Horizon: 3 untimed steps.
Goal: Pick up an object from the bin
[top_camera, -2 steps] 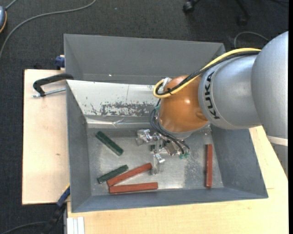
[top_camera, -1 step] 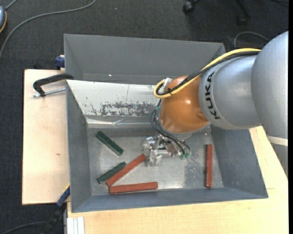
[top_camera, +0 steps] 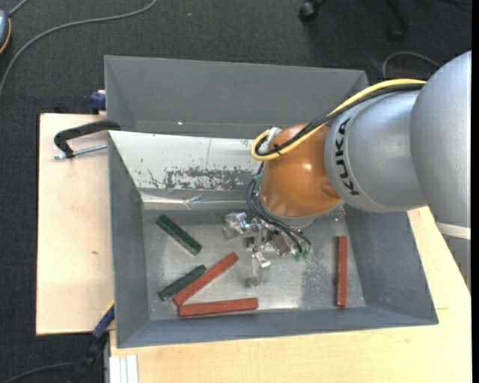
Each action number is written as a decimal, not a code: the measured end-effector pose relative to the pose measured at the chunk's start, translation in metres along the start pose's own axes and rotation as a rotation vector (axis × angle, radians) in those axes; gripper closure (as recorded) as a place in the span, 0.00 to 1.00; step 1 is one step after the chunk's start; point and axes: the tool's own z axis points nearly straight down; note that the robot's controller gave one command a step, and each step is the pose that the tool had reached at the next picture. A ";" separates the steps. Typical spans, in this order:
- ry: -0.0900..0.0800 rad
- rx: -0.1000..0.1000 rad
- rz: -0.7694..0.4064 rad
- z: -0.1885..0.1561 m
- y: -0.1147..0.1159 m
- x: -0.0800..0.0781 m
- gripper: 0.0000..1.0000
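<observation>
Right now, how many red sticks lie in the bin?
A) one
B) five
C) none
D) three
D: three red ones show, a slanted stick left of centre, a front stick lying flat, and a right stick by the right wall.

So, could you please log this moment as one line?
claw: low in bin, centre | nearest: green bar, partly hidden between the fingers | held: nothing visible | pick: not yet

Looked to be a robotics lab, a grey KUKA arm carried a yellow cable over a grey metal bin, dark carpet lay underneath, chair castors stood beyond.
</observation>
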 end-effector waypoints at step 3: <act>-0.007 0.002 -0.936 -0.161 0.077 -0.053 1.00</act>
